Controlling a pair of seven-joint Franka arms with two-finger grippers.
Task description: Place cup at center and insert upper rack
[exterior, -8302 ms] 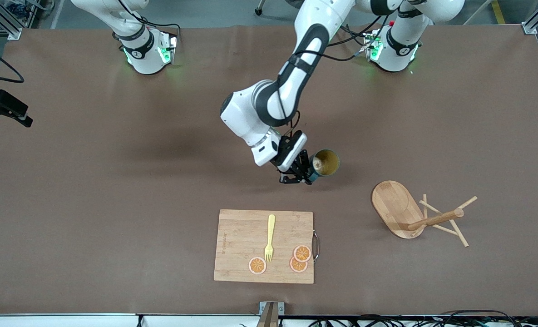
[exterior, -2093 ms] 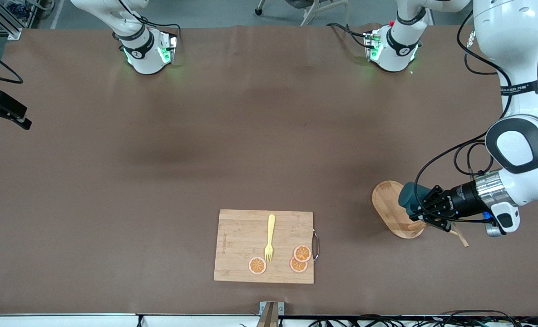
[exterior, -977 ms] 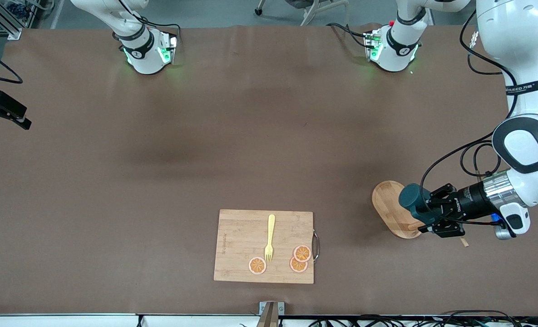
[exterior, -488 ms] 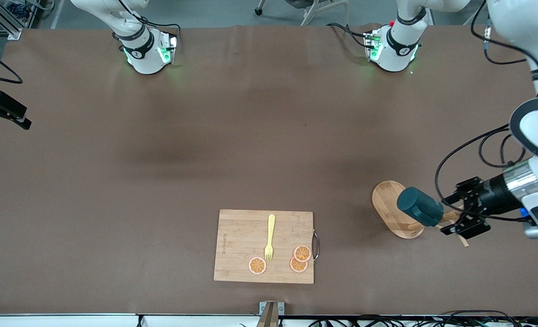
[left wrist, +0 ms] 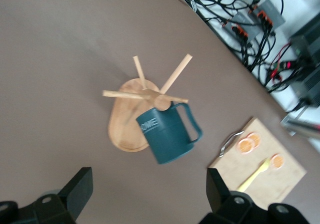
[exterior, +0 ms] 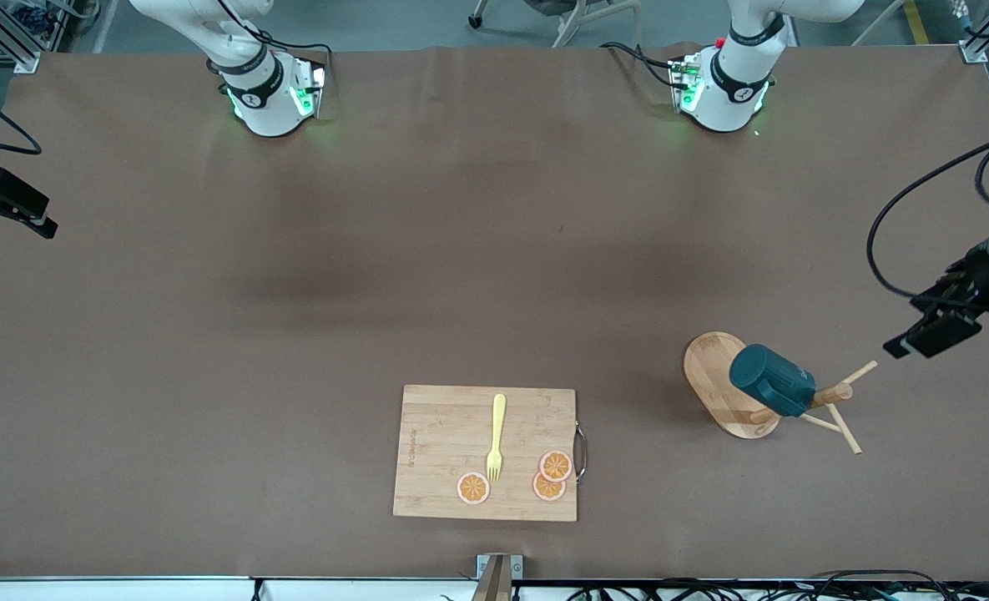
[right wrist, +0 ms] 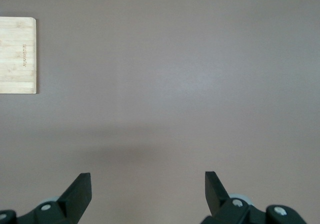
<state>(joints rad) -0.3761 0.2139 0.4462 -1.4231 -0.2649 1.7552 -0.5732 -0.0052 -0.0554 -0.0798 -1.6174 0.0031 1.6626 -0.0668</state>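
The dark teal cup [exterior: 771, 381] hangs by its handle on a peg of the bamboo rack [exterior: 715, 380], which stands upright toward the left arm's end of the table. In the left wrist view the cup [left wrist: 167, 134] covers part of the rack's oval base [left wrist: 122, 129], with its handle on a peg. My left gripper [exterior: 928, 330] is open and empty, up in the air apart from the cup; its fingers [left wrist: 75, 184] stand wide. My right gripper [right wrist: 148, 184] is open and empty over bare table; it shows at the left edge of the front view.
A rectangular cutting board [exterior: 486, 452] with a yellow fork [exterior: 496, 436] and orange slices [exterior: 554, 466] lies near the front camera's edge. Its corner shows in the right wrist view [right wrist: 17, 54]. Cables lie along the table's edge [left wrist: 240, 24].
My left gripper carried the cup to the upright rack, opened and let it go, then drew back up toward the left arm's end. The cup stays on the rack's peg.
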